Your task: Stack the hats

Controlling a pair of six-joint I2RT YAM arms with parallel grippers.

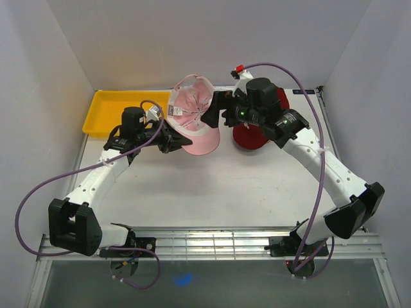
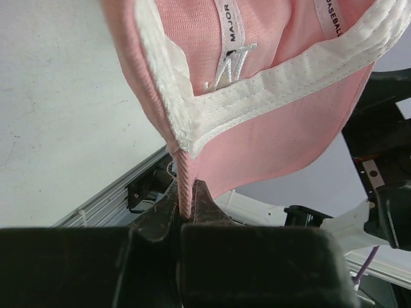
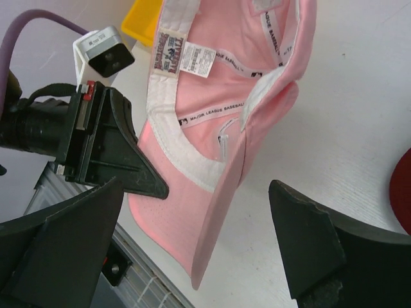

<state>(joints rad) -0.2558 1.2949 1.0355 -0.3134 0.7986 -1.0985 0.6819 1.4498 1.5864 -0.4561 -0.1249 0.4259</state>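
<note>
My left gripper [image 2: 186, 215] pinches the pink cap [image 1: 192, 115] by its brim edge, in the air, inside-up, near the red cap [image 1: 249, 137]; my right gripper [image 3: 196, 192] gapes open beside it. Light, floppy fabric, so I'd grab the stiffer brim

The hat [image 1: 194, 119] hangs between left gripper [image 1: 182, 140] and right gripper [image 1: 212, 115]; tray [image 1: 103, 114] lies left behind, second hat [image 1: 249, 136] just right of it
</note>
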